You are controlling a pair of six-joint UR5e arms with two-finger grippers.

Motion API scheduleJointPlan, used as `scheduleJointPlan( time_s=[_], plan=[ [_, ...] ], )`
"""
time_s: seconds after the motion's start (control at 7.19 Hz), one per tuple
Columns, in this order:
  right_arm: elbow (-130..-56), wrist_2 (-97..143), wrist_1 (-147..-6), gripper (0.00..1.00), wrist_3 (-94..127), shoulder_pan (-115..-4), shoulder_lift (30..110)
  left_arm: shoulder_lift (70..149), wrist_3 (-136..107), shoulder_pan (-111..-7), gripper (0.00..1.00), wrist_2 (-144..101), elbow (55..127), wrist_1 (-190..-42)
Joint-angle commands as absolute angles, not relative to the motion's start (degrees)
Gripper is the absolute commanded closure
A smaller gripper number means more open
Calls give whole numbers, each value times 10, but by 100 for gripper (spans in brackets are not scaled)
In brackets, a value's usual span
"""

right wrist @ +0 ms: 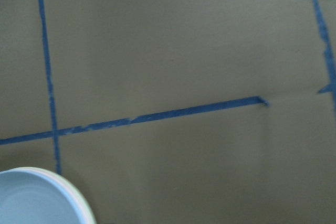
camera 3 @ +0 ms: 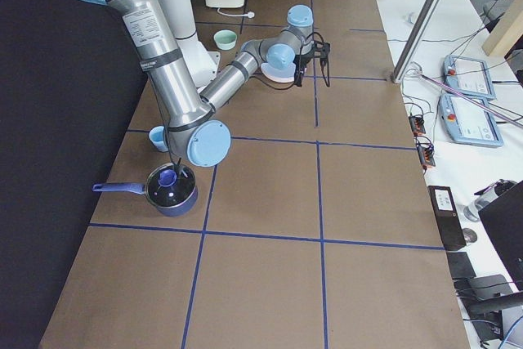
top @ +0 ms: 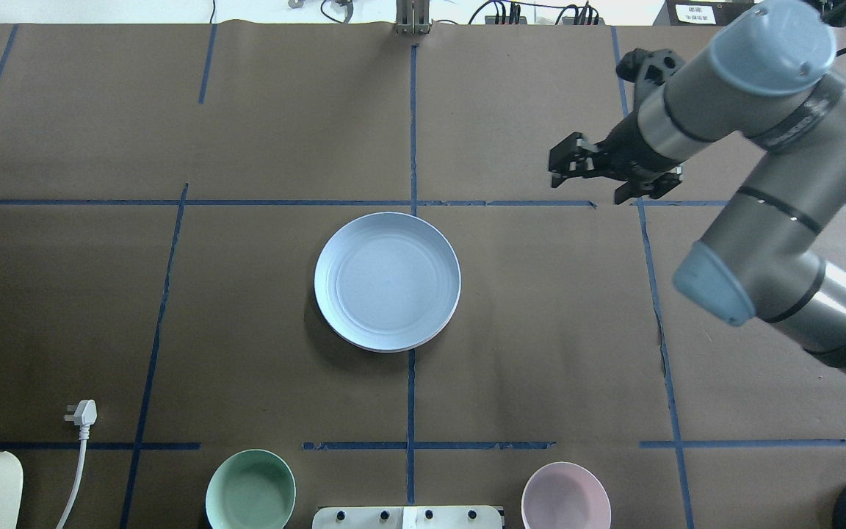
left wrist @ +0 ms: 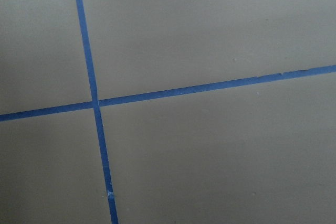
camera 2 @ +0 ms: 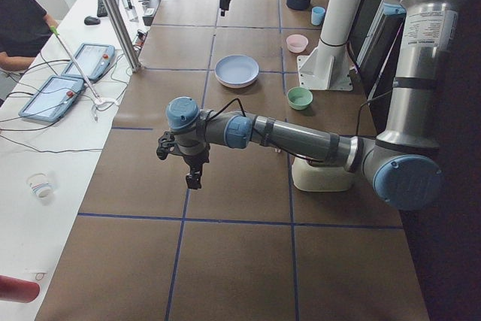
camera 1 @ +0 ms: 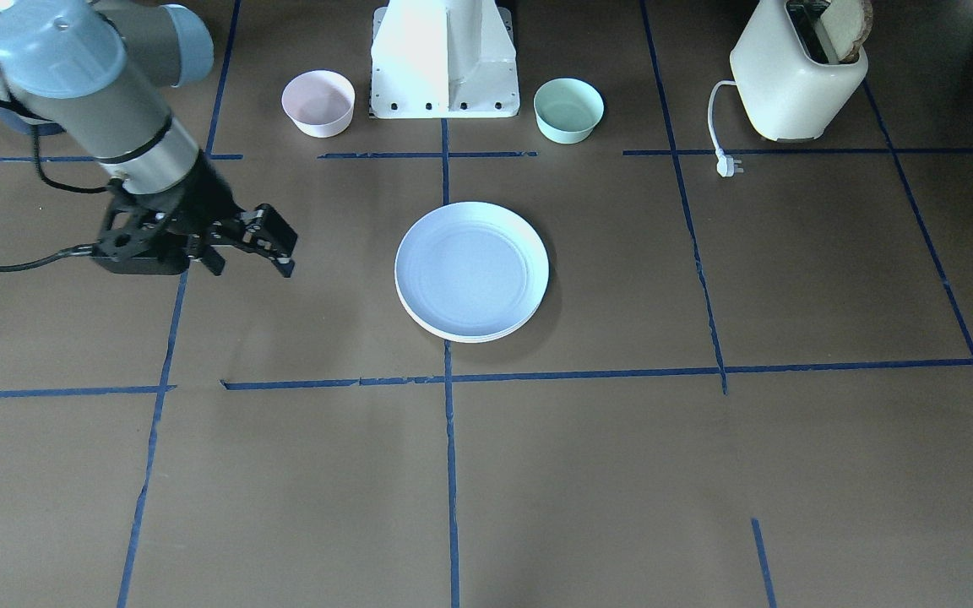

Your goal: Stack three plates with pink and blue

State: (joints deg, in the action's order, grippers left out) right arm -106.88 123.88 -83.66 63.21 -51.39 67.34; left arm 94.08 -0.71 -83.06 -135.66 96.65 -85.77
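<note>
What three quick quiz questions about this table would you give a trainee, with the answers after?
1. True or false: the light blue plate lies on top of the stack.
2. The right gripper is: A) shut on a plate, B) open and empty, off to one side of the stack, C) resting on the stack.
3. Fill in: the slot of the toaster holds a slice of ____.

Key: 1 true; 2 B; 3 bread.
</note>
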Motion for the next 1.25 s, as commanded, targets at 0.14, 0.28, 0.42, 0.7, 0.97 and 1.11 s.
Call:
scheduleJointPlan(
  time_s=[0.14, 0.28, 0.42, 0.7, 0.97, 1.11],
  plan=[
    [-1065, 1318, -867, 0, 311, -666, 796, 918, 60, -876, 0, -1361, 932, -855],
    [-1055, 1330, -867, 0, 262, -697, 819, 911, 59, -881, 0, -1361, 929, -852],
    [-1049, 1329, -867, 0, 191, -725, 850, 895, 57, -882, 0, -1362, 926, -853],
    [-986, 1364, -865, 0, 46, -804, 882, 892, 55, -882, 0, -1361, 927, -853],
    [-935, 1372, -866, 0, -78, -875, 916, 892, 54, -882, 0, -1361, 929, -853],
    [-920, 1371, -867, 0, -90, -902, 926, 892, 54, -883, 0, -1361, 928, -853]
  ],
)
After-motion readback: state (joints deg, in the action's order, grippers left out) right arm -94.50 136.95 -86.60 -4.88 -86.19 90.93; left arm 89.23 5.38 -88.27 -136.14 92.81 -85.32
